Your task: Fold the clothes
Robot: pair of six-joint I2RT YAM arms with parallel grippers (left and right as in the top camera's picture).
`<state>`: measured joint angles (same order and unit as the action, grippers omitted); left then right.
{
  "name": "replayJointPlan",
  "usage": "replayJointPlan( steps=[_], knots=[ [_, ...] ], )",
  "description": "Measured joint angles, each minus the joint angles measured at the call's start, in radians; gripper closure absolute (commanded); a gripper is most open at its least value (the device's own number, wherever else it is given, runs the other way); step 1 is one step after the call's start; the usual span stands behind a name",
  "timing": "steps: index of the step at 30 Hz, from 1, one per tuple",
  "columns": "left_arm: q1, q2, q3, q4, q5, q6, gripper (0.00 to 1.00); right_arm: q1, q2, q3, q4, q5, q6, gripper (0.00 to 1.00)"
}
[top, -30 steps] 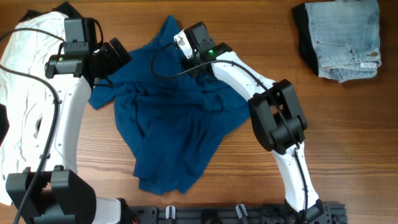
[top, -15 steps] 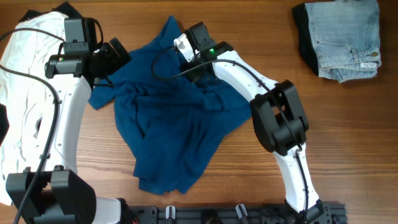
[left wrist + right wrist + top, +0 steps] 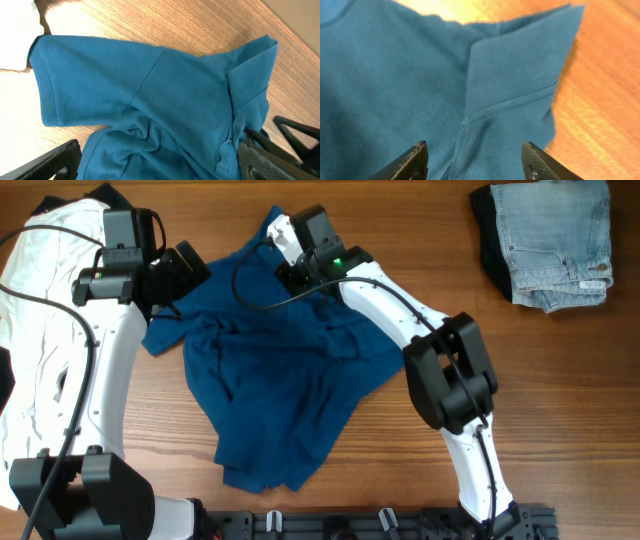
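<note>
A: Where does the blue shirt (image 3: 280,370) lie?

B: Crumpled on the bench (image 3: 560,400), under both arms. Only the overhead view shows its whole spread, with a white garment (image 3: 40,300) just beside its sleeve (image 3: 75,85) and folded jeans (image 3: 555,245) well off to its right.

A: And the claws?

B: The right claw (image 3: 475,165) hangs spread wide over the shirt's collar (image 3: 520,60), gripping nothing, though that view is blurred. The left claw (image 3: 157,165) gapes above the sleeve, also empty, its fingers cut off by the frame.
</note>
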<state>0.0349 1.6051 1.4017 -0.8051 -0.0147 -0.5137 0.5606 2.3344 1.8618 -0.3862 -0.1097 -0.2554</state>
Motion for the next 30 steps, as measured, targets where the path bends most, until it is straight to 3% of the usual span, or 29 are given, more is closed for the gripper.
replayJointPlan(
  steps=[8, 17, 21, 30],
  knots=[
    [0.000, 0.021, 0.000, 0.000, 0.000, 0.000, 0.00, 0.000, 0.069, 0.000, 0.026, -0.002, 0.020, 0.48],
    [0.000, 0.043, 0.000, 0.000, 0.000, 0.000, 0.00, 0.000, 0.085, 0.000, 0.046, 0.029, 0.071, 0.96],
    [0.000, 0.044, 0.000, 0.000, 0.000, 0.000, 0.00, 0.000, 0.085, 0.019, -0.007, 0.099, 0.084, 0.96],
    [0.000, 0.045, 0.000, 0.001, 0.000, 0.000, 0.00, -0.088, 0.015, 0.275, -0.216, 0.209, 0.122, 0.95]
  ],
)
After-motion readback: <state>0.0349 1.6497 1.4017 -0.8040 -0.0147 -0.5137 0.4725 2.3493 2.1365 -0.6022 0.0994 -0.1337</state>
